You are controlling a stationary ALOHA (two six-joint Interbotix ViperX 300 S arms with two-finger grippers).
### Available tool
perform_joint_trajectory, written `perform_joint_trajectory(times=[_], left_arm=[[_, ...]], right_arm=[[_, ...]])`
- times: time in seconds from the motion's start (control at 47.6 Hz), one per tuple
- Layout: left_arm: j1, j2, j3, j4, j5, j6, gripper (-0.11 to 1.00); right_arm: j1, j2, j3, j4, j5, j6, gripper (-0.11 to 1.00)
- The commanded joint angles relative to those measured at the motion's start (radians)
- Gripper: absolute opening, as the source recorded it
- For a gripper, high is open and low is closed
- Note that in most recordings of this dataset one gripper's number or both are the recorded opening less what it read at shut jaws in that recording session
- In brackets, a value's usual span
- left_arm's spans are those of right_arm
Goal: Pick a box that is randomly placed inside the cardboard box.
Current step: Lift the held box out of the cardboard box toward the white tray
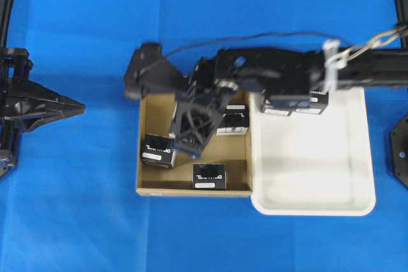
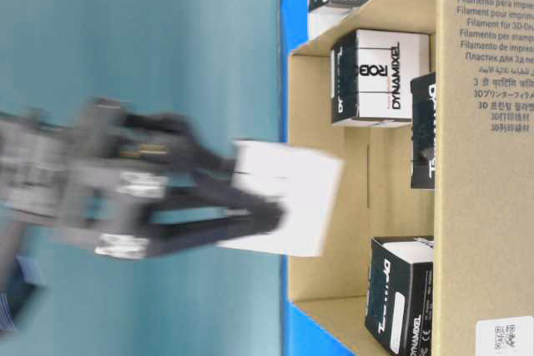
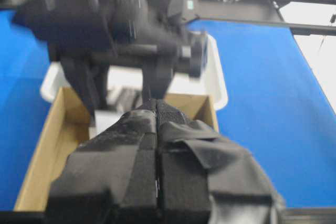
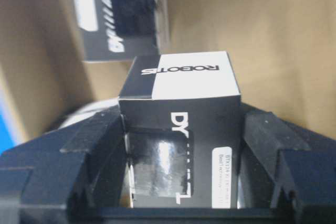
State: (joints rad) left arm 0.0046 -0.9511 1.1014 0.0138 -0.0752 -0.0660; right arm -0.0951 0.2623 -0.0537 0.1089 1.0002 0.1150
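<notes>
Over cardboard box point(image 1: 148, 111), right jaws point(image 4: 181, 145) prob pinching box point(image 4: 181, 98); left jaws point(image 3: 156, 145) pressed together

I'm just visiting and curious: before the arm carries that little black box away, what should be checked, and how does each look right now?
1. Box between the right gripper fingers: ok.
2. Fingers pressed firmly on it: cannot tell.
3. Box lifted above the cardboard box floor: ok, per the table-level view.
4. Neighbouring cartons apart from it: ok.
5. Left gripper shut, parked aside: ok.
6. Free space in the white tray: ok.
</notes>
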Motion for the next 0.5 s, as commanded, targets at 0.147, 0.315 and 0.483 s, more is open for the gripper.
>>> perform_joint_trajectory(times=[0.147,0.315,0.483], left_arm=[[-0.011,-0.015,-0.015,0.000,0.012,-0.034,-0.07],[-0.011,-0.040,-0.018,0.002,0.054,-0.058,-0.07],[-0.012,-0.054,-0.018,0.002,0.067,-0.058,-0.07]], right_arm=[[-0.026,-0.147,-0.018,-0.017,0.172,-0.054,0.57],[-0.020,-0.210,0.043,-0.020,0.276,-0.112,0.57],[-0.017,-0.262,0.147,-0.020,0.278,-0.123,0.57]])
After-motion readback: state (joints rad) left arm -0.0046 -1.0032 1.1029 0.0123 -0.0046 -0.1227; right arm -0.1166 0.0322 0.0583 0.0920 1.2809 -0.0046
